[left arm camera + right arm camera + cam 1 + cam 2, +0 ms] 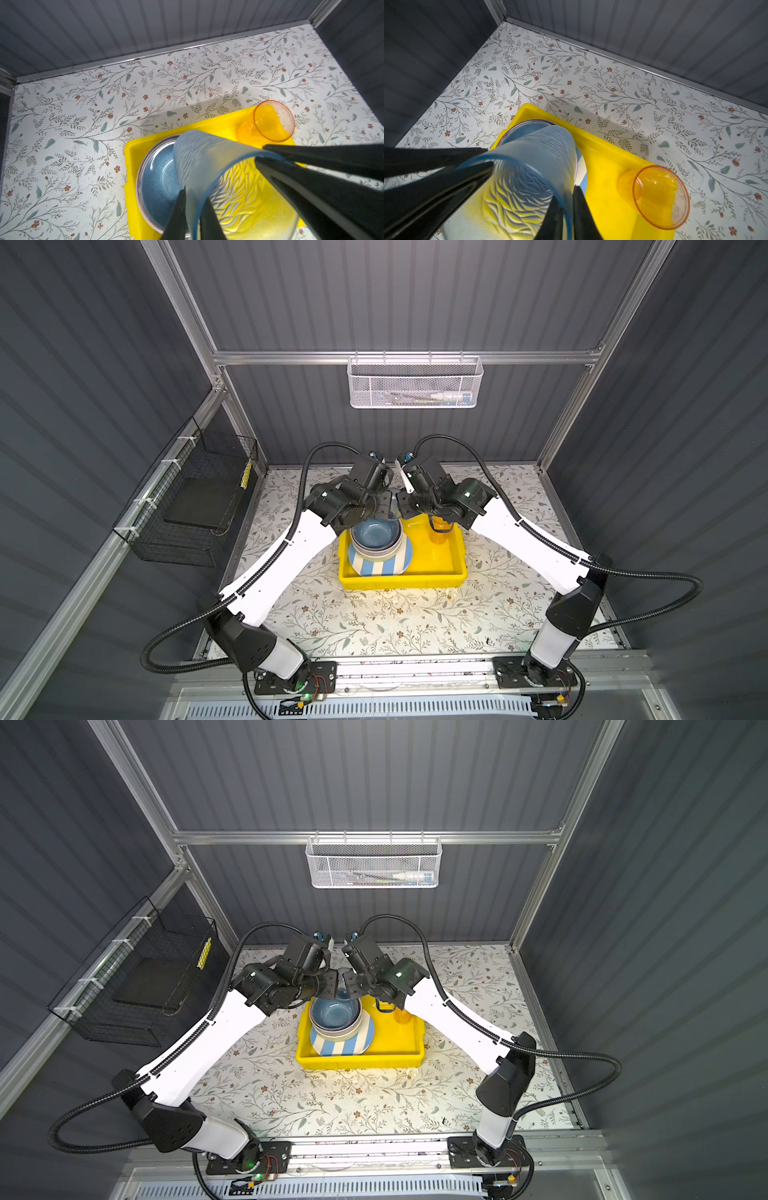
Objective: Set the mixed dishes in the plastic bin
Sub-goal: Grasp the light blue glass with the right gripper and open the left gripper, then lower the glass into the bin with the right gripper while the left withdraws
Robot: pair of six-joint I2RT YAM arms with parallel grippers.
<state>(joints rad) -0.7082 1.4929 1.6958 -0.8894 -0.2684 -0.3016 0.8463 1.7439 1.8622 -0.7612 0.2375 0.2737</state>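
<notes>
A translucent blue tumbler (207, 162) hangs tilted over the yellow plastic bin (415, 578), held at its rim from two sides. My left gripper (195, 194) is shut on the rim wall, one finger inside and one outside. My right gripper (565, 193) is shut on the opposite side of the rim. In both top views the wrists hide most of the tumbler. In the bin lie a blue-white striped plate (374, 568) and on it stacked bowls, a dark blue bowl (376, 531) on top. An orange tumbler (658, 195) stands upright in the bin's far right corner.
A white mesh basket (415, 383) hangs on the back wall and a black wire basket (191, 497) on the left wall. The floral tabletop (374, 622) spreads around the bin. The back wall stands close behind both wrists.
</notes>
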